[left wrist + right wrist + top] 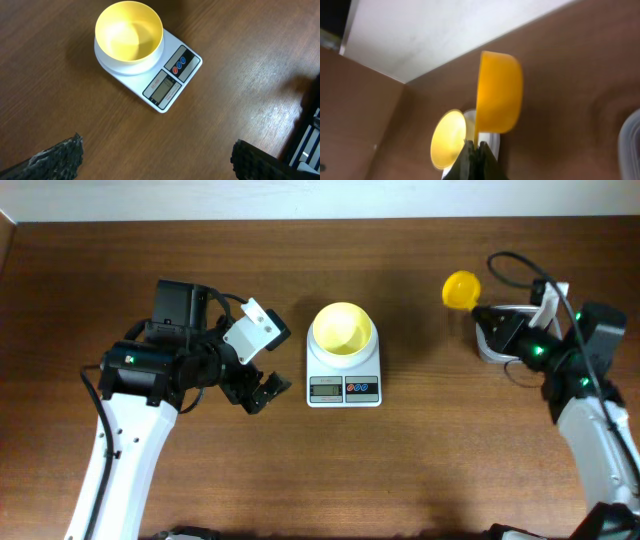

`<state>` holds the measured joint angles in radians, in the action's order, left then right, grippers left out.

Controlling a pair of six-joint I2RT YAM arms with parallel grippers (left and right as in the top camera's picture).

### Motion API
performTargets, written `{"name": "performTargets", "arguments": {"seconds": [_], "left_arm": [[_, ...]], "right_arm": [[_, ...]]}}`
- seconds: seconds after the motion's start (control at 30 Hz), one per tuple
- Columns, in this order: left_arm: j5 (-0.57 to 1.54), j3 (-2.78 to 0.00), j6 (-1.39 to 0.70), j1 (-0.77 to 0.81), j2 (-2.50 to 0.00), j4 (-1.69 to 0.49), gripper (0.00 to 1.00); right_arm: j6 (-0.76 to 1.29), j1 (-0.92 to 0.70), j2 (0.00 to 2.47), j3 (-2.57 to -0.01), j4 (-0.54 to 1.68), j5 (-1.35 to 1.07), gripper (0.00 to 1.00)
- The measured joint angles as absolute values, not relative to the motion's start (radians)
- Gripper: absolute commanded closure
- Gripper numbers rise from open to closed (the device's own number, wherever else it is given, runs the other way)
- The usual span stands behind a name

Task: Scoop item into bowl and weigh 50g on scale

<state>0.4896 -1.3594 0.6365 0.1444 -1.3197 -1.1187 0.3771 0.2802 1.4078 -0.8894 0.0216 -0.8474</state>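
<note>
Yellow plastic is what I have in my right pincer (475,154): its two fingers are pressed together on the thin handle of the scoop (499,93), and the cup stands out ahead of them, turned on its side as the right wrist view shows it. From overhead I see no beans in the cup, and the beans themselves show in none of my views; I judge they lie in the clear tub (483,350) just under my right wrist, though my own arm covers most of it. The bowl (129,31) sits centred on the platform of the scale (172,80), bare inside, in the middle of the table and well apart from the scoop. The scale's display is too small for me to read. My left pincer (262,391) hovers beside the scale with its fingers wide apart, holding nothing. Beans like these I expect to be hard, smooth and light, quick to roll and bounce, so pinching them is no use; they should travel in the cup. I would keep my grip far back on the handle, bring the cup level once it is loaded, and tip it slowly and low over the bowl. The bowl looks thin and light, only resting on the platform, so a knock from the scoop could slide it off centre or spoil the reading.
</note>
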Motion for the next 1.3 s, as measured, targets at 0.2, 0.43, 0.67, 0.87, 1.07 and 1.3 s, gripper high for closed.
{"name": "performTargets", "arguments": {"seconds": [0.2, 0.43, 0.67, 0.87, 1.07, 1.3], "left_arm": [[0.489, -1.359, 0.636, 0.144, -1.320, -1.118, 0.01], [0.489, -1.359, 0.636, 0.144, -1.320, -1.119, 0.01], [0.490, -1.359, 0.636, 0.144, -1.320, -1.119, 0.01], [0.489, -1.359, 0.636, 0.144, -1.320, -1.119, 0.01], [0.489, -1.359, 0.636, 0.144, -1.320, -1.119, 0.01], [0.489, -1.359, 0.636, 0.144, -1.320, -1.119, 0.01]], "right_arm": [[0.075, 0.175, 1.407, -1.230, 0.571, -0.469, 0.96], [-0.036, 0.164, 1.405, -1.333, 0.793, -0.047, 0.96], [-0.068, 0.164, 1.441, -1.334, 0.846, 0.169, 0.96], [-0.076, 0.164, 1.617, -1.334, 0.859, 0.184, 0.96], [-0.078, 0.164, 1.694, -1.334, 0.832, 0.200, 0.96], [-0.079, 0.164, 1.704, -1.334, 0.811, 0.251, 0.96]]}}
